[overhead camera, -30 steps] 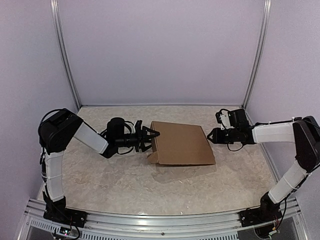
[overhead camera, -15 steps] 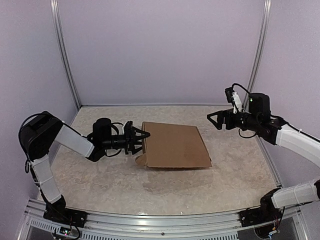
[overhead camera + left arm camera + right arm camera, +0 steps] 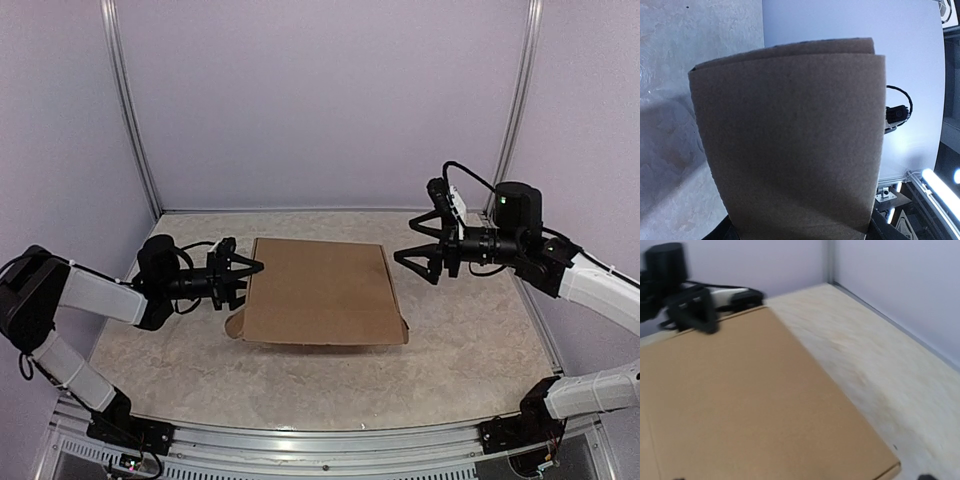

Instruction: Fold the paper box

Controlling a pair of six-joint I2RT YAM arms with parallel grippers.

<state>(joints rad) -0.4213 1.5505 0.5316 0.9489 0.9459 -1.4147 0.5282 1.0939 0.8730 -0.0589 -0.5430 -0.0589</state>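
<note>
1 box (image 3: 320, 290), flat brown cardboard, is btwn 2 claws, held up above the tabletop (image 3: 470, 320) by L claw. L claw (image 3: 243, 275) pinches box's near edge, box stretching ahead of it. R claw (image 3: 410, 245) spread wide, holds nothing, just short of box's opposite edge, no contact.

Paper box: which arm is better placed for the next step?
Left, probably. The left end effector is clamped on the left edge of the paper box; cardboard fills its wrist view. The right end effector is open and apart from the box, beyond its right edge, so it must approach first.
</note>
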